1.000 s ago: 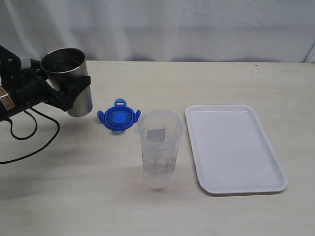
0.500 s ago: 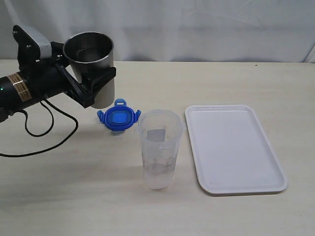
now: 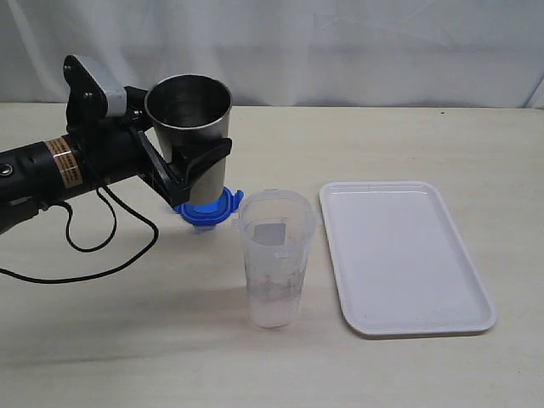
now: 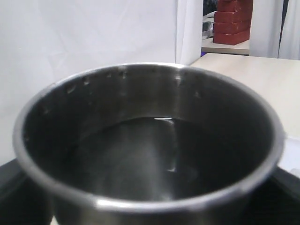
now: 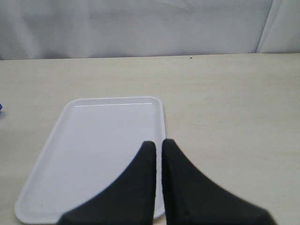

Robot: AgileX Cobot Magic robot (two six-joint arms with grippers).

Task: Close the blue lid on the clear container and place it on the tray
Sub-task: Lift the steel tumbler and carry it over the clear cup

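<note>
My left gripper (image 3: 194, 170) is shut on a grey steel tumbler (image 3: 191, 127) and holds it upright in the air, just left of and above the clear container (image 3: 274, 268). Liquid shows inside the tumbler (image 4: 150, 154) in the left wrist view. The clear container stands open-mouthed near the table's middle. Behind it lies the blue lid (image 3: 208, 213), partly hidden by the tumbler. The white tray (image 3: 399, 255) lies empty to the right. My right gripper (image 5: 158, 144) is shut, empty, hovering in front of the tray; it is out of the exterior view.
A black cable (image 3: 102, 246) loops on the table under the left arm. A white curtain (image 3: 340, 42) hangs behind the table's far edge. Red bricks (image 4: 234, 18) stand far off in the left wrist view.
My left arm has carried the tumbler to the right and slightly up, from the table's left side to a spot over the blue lid, close to the clear container. Nothing else moved.
</note>
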